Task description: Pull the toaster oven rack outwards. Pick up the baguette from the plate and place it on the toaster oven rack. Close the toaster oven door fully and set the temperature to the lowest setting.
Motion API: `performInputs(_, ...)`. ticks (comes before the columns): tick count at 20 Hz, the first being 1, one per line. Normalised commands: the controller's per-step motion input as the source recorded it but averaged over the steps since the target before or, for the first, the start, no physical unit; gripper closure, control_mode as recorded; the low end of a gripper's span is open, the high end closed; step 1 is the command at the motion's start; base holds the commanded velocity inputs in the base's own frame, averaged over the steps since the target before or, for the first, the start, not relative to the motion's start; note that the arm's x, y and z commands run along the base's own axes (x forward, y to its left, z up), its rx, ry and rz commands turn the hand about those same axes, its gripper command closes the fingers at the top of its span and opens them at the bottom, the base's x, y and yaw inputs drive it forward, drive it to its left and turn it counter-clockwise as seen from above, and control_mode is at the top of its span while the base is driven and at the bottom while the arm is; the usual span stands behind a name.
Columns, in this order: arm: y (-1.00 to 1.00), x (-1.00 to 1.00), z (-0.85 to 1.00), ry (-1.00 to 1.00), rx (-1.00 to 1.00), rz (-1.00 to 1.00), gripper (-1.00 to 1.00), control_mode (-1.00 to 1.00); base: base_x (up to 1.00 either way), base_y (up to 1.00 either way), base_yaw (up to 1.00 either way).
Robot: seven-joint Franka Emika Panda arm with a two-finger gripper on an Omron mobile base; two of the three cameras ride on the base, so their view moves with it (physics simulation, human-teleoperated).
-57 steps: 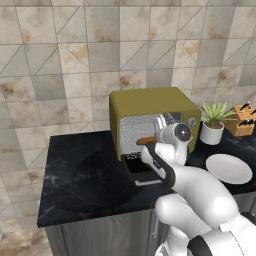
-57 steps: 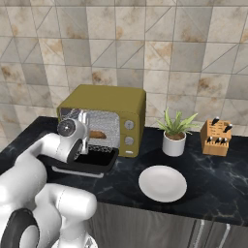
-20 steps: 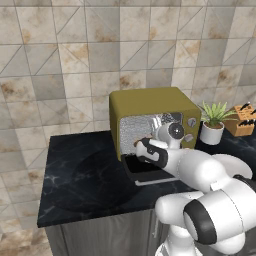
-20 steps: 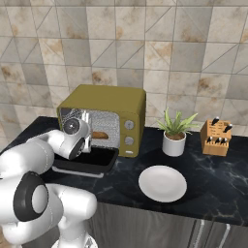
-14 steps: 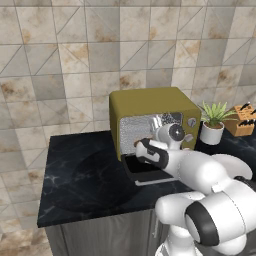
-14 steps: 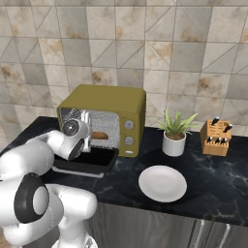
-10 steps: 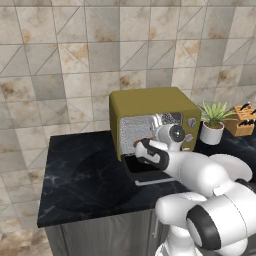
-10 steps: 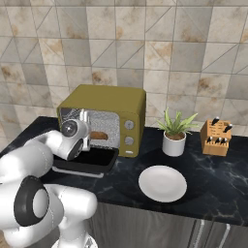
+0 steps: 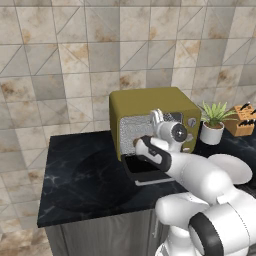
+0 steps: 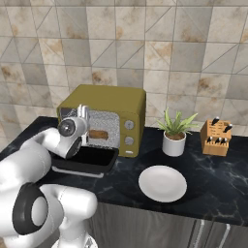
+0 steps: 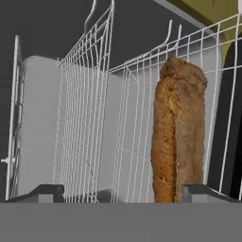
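Note:
The olive-yellow toaster oven (image 9: 150, 102) (image 10: 109, 99) stands on the dark counter. Its door (image 9: 145, 175) (image 10: 85, 162) is folded down flat, open. Inside, the orange-brown baguette (image 10: 98, 134) (image 11: 179, 137) lies on the silvery wire rack (image 11: 85, 118). My gripper (image 9: 157, 117) (image 10: 83, 112) (image 11: 123, 193) hovers at the oven's mouth, open. Its fingertips (image 11: 42, 191) stand wide apart, and the loaf is nearer the right one and beyond them. The white plate (image 10: 162, 183) (image 9: 230, 167) sits bare to the right of the oven.
A potted plant (image 10: 174, 133) (image 9: 212, 125) stands right of the oven, and a wooden knife block (image 10: 215, 138) beyond it. Grey knobs (image 10: 129, 132) line the oven's right front. The counter's front edge (image 9: 95, 215) runs below the open door.
The forearm and elbow have swung and the hand has turned at the oven's mouth. The baguette still lies on the rack but has shifted a little.

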Motion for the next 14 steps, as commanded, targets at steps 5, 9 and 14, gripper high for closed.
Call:
performInputs(5,0.0,0.0,0.46,0.0,0.0,0.0,-1.0,-1.0,0.0,0.0,0.0)
performInputs(9,0.0,-0.13,0.57,0.0,0.0,0.0,-1.0,-1.0,0.0,0.0,0.0)
performInputs(14,0.0,-0.29,0.63,0.0,0.0,0.0,-1.0,-1.0,0.0,0.0,0.0)
